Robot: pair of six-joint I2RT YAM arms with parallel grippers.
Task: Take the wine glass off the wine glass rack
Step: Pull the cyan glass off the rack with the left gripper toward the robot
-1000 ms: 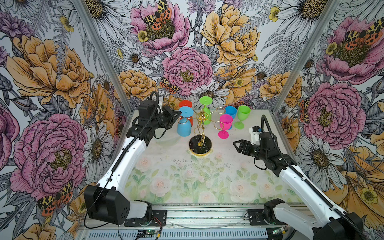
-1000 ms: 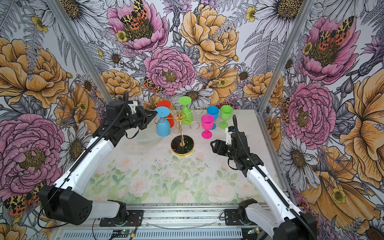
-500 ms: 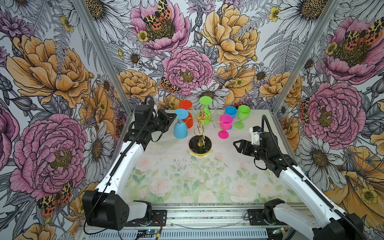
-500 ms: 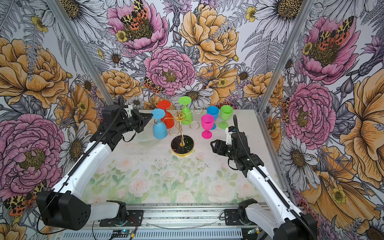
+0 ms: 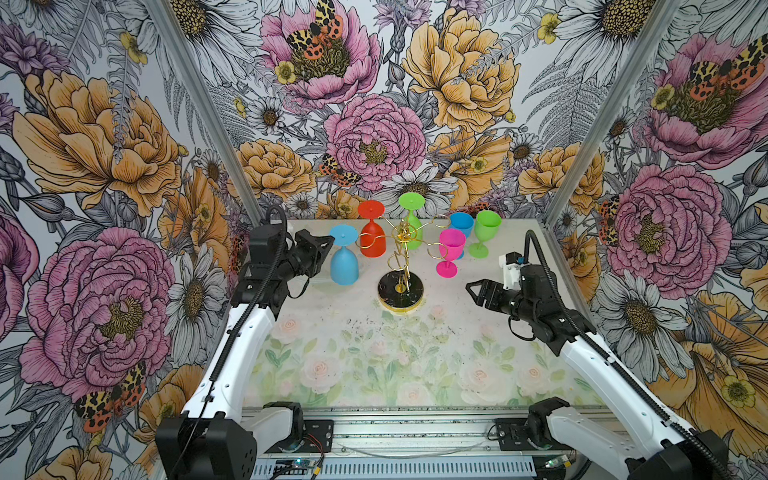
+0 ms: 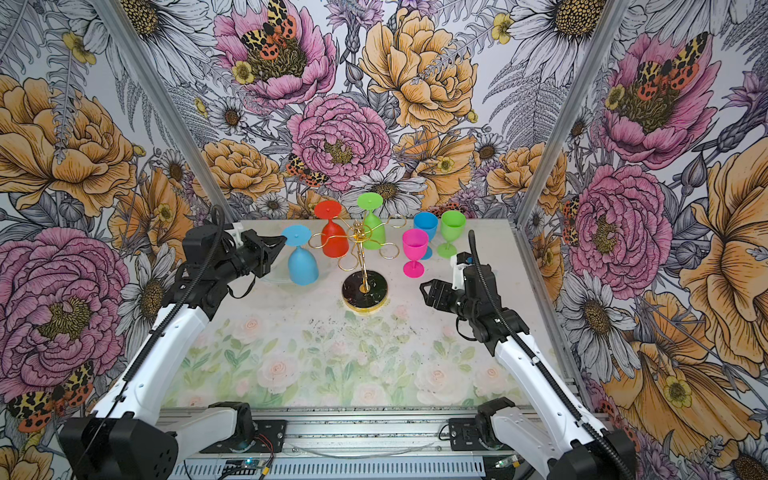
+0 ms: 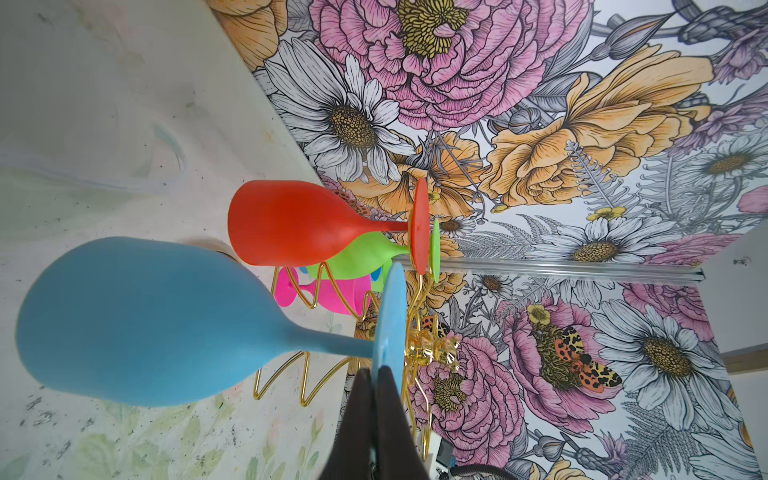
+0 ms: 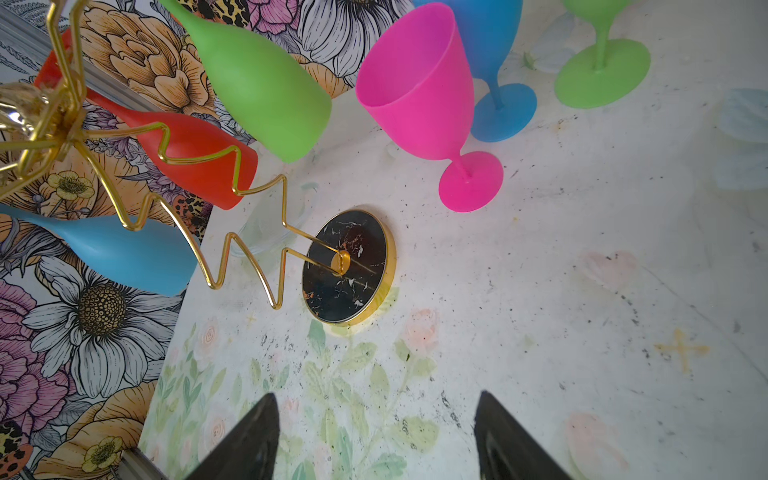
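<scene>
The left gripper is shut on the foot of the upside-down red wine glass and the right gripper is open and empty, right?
Not quite. The left wrist view shows the left gripper shut on the foot of the upside-down light blue wine glass, not the red wine glass. The right gripper is open and empty.

The floral table (image 5: pixel 374 353) carries the rack (image 5: pixel 400 287). A pink glass (image 5: pixel 452 249), blue glass (image 5: pixel 462 223) and green glass (image 5: pixel 488 226) stand upright beside it.

No legible text or labels.
</scene>
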